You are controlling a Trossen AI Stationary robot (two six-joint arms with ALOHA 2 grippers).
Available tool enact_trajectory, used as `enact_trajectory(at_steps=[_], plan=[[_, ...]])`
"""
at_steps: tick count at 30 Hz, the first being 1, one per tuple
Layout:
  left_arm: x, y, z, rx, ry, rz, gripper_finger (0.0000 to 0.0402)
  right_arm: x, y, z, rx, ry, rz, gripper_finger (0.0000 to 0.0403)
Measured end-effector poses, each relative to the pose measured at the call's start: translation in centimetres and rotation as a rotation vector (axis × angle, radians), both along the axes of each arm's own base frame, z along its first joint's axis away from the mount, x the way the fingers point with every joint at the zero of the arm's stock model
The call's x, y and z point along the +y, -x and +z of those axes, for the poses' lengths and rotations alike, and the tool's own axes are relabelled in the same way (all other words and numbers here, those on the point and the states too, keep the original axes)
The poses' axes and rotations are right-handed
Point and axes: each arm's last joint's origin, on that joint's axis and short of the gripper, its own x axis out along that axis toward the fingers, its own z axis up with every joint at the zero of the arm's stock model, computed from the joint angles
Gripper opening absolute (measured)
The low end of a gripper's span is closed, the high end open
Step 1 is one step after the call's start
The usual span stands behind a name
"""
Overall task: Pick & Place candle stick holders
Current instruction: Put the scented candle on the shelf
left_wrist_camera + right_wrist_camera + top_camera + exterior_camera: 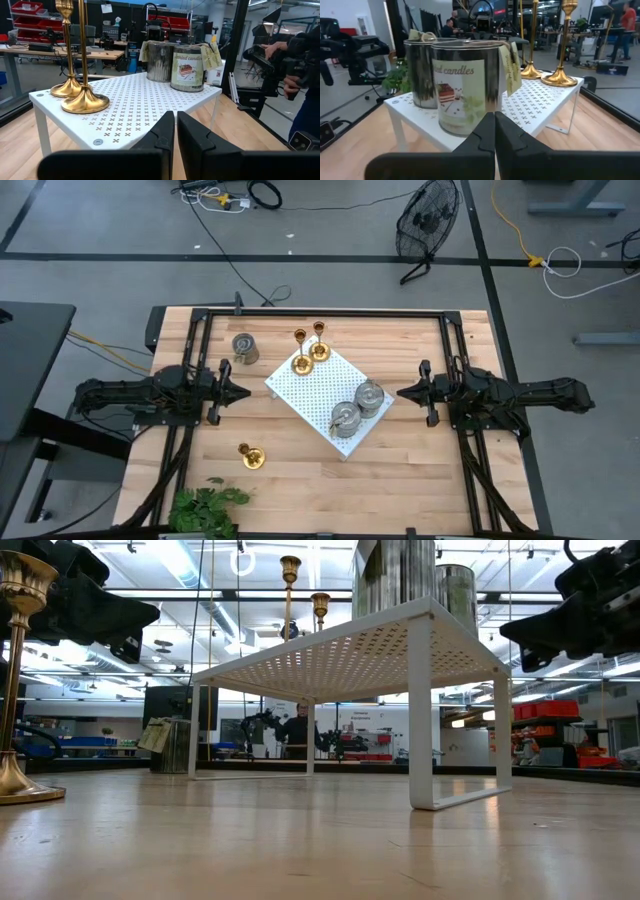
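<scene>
A white perforated board (318, 392) stands on legs mid-table. Two brass candle stick holders (300, 363) (318, 350) stand on its far corner by their round bases. Two silver-grey tins (370, 397) (345, 418) sit on its near-right part. A third tin (245, 348) rests on the table at the far left. Another brass holder (250, 456) stands on the table near left, also seen at the low view's left (20, 690). My left gripper (243, 391) (175, 130) hangs shut left of the board. My right gripper (402, 392) (494, 132) hangs shut to its right. Both point level at the board.
A green leafy plant (205, 508) sits at the table's near left edge. A black frame (320, 313) runs along the table's far edge and sides. Bare wood lies in front of the board. A person (300, 60) stands beyond the table's near side.
</scene>
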Motion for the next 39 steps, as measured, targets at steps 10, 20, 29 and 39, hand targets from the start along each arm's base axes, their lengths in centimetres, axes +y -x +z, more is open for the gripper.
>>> enact_trajectory(at_steps=[10, 20, 29, 39], plan=[[0.0, 0.0, 0.0, 0.000, 0.000, 0.001, 0.0025, 0.1, 0.5, 0.0, -0.009, 0.001, 0.022, 0.0002], [0.0, 0.0, 0.0, 0.000, 0.000, 0.000, 0.0025, 0.4, 1.0, -0.1, -0.012, 0.004, 0.048, 0.0002], [0.0, 0.0, 0.0, 0.000, 0.000, 0.000, 0.0025, 0.4, 1.1, 0.0, -0.026, 0.008, 0.042, 0.0002], [0.0, 0.0, 0.0, 0.000, 0.000, 0.000, 0.0026, 0.4, 1.2, 0.2, -0.043, 0.027, 0.042, 0.0002]])
